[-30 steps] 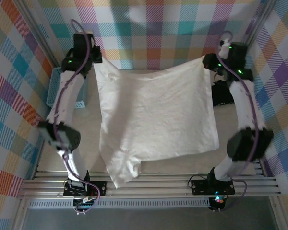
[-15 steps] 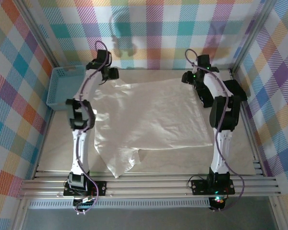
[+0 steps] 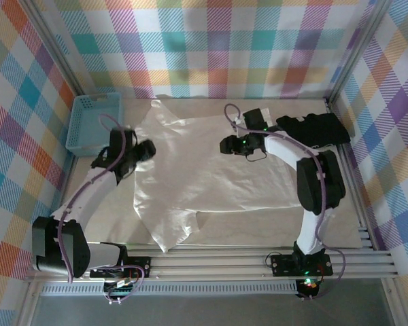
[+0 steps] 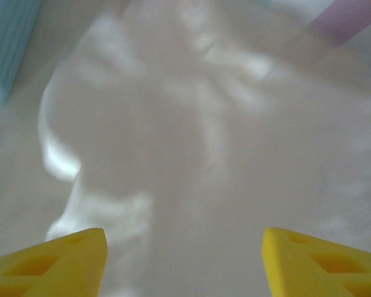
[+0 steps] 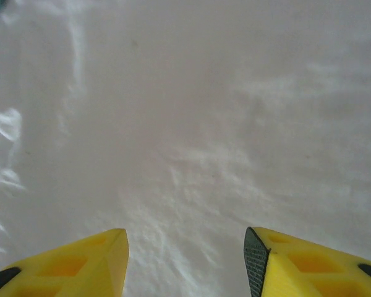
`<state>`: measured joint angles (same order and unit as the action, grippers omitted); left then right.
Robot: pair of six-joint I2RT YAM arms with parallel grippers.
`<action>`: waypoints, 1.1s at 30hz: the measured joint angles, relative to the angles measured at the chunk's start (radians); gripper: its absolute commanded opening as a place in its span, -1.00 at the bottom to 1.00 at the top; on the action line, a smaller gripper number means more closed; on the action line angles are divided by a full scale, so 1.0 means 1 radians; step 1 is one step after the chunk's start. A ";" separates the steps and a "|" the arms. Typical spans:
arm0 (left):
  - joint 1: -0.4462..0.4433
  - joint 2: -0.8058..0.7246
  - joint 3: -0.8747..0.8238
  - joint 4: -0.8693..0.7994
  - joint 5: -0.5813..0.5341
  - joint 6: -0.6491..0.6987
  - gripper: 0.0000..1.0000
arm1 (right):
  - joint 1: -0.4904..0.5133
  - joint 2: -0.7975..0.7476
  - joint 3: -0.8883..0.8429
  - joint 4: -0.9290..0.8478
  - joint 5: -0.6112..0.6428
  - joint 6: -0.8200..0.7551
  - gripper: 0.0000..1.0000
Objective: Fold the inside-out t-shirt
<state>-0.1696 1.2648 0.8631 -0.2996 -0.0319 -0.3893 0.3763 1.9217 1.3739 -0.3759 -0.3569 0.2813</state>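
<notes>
The inside-out t-shirt [image 3: 211, 180] lies spread on the table, white and wrinkly, with one corner reaching toward the near edge. My left gripper [image 3: 149, 148] hovers over the shirt's left edge. In the left wrist view its yellow fingers [image 4: 74, 257] stand wide apart over blurred white cloth [image 4: 204, 124], with nothing between them. My right gripper [image 3: 226, 144] hangs over the shirt's upper middle. Its fingers [image 5: 105, 260] are apart above the fabric [image 5: 204, 93], holding nothing.
A blue basket [image 3: 94, 121] stands at the back left, beside the left arm, and its corner shows in the left wrist view [image 4: 6, 43]. A black folded garment [image 3: 313, 129] lies at the back right. Checked walls close in the back and sides.
Both grippers let go of the shirt's far edge and opened. The shirt dropped flat onto the table. Both arms drew back from the far wall and lowered over the cloth.
</notes>
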 measured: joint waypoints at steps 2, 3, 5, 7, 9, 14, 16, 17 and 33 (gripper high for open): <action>0.000 -0.048 -0.094 -0.043 -0.020 -0.012 0.47 | -0.006 0.044 -0.001 -0.006 0.024 0.008 -0.01; 0.000 -0.072 -0.129 -0.059 -0.025 -0.016 0.48 | -0.010 0.056 -0.001 -0.011 0.040 0.010 -0.02; 0.000 -0.113 -0.174 -0.092 -0.029 -0.026 0.49 | -0.023 0.079 -0.001 -0.036 0.089 0.010 -0.06; 0.000 -0.126 -0.192 -0.097 -0.025 -0.036 0.50 | -0.042 0.091 -0.001 -0.064 0.133 0.010 -0.09; 0.000 -0.130 -0.198 -0.097 -0.014 -0.042 0.51 | -0.069 0.096 -0.001 -0.093 0.176 0.010 -0.11; 0.000 -0.166 -0.214 -0.100 0.002 -0.053 0.54 | -0.163 0.097 0.010 -0.147 0.233 0.011 -0.16; 0.000 -0.191 -0.220 -0.102 0.005 -0.060 0.56 | -0.199 0.106 0.031 -0.173 0.261 0.011 -0.17; 0.000 -0.207 -0.222 -0.109 0.006 -0.061 0.56 | -0.214 0.114 0.046 -0.186 0.274 0.011 -0.17; -0.082 -0.129 -0.237 -0.046 0.154 -0.068 0.56 | -0.012 -0.267 -0.214 -0.068 0.130 -0.003 -0.02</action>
<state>-0.2512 1.1358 0.6266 -0.3454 0.1223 -0.4568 0.3641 1.6547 1.1599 -0.4438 -0.2268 0.2783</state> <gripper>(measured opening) 0.777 0.484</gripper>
